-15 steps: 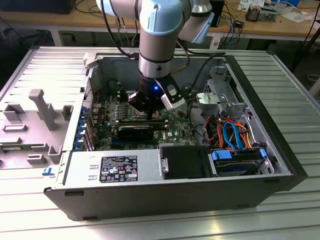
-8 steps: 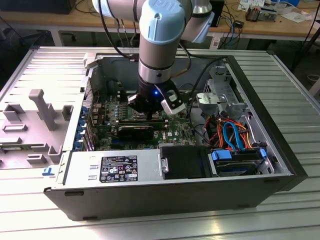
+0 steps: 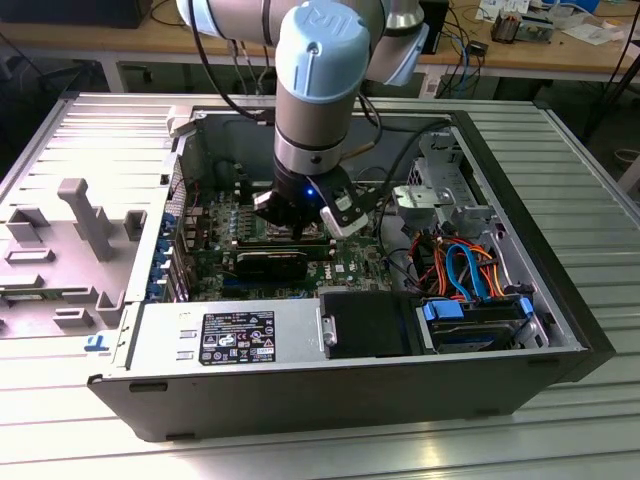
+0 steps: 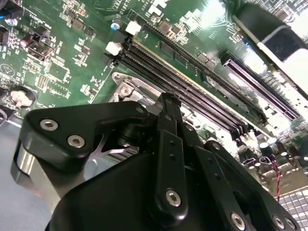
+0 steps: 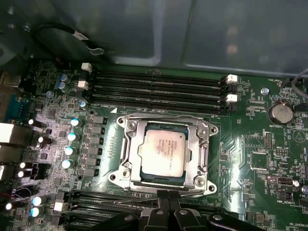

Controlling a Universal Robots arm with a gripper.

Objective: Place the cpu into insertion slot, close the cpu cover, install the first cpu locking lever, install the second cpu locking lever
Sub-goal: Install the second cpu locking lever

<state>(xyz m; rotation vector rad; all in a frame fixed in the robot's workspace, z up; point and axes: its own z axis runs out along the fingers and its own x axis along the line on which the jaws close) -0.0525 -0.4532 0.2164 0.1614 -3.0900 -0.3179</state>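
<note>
The gripper [image 5: 168,204] hung low over the motherboard [image 5: 260,159] inside the open computer case [image 3: 560,330]. In the first wrist view its fingertips stood just beside one edge of the socket, on the side away from the upper bank of memory slots [image 5: 159,91]. The two fingertips appeared pressed together, or nearly so, with nothing seen between them; in the second wrist view the fingers [image 4: 168,144] likewise read as drawn in and empty.

The cpu [image 5: 163,153] lay flat in the socket, square to it, its dull metal top showing through the window of the cpu cover [image 5: 126,144]. The cover lay down flat around the chip, touching the socket frame on all sides. The socket therefore lay directly ahead of the fingertips, towards the upper memory slots.

Whether either locking lever was latched could not be told from these pictures.

Count: one arm [image 3: 315,90], one gripper, one cpu, one cover. Four memory slots ran in a bank beyond the socket, their long axis parallel to the socket's near edge; further slots lay on the gripper's side, partly hidden.

In the exterior view the gripper [image 3: 300,215] stood near the middle of the board.
</note>
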